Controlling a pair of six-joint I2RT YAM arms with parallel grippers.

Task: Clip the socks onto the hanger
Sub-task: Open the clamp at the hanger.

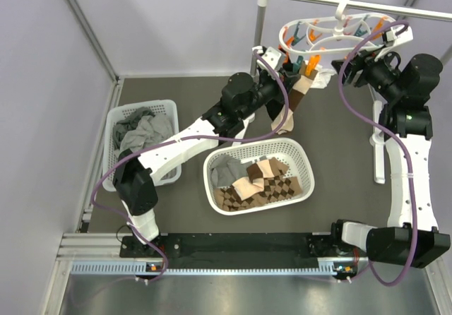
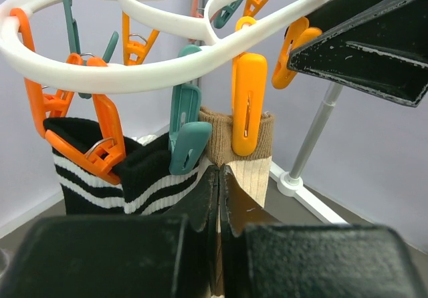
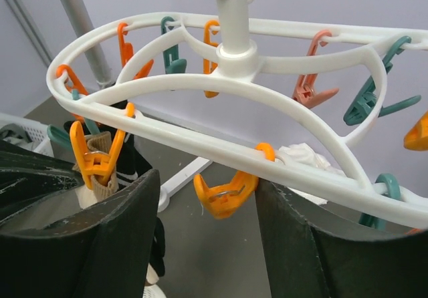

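The white hanger hangs from the rail at the back right, with orange and teal pegs. A tan sock hangs from its left side, its cuff held by an orange peg. My left gripper is shut on the tan sock just below that peg. A black sock with white stripes is clipped beside it. My right gripper is open under the hanger ring, with a free orange peg between its jaws.
A white basket in the middle holds grey and tan socks and a brown diamond-patterned cloth. A second basket on the left holds grey garments. The rack's pole and its white foot stand near the hanger.
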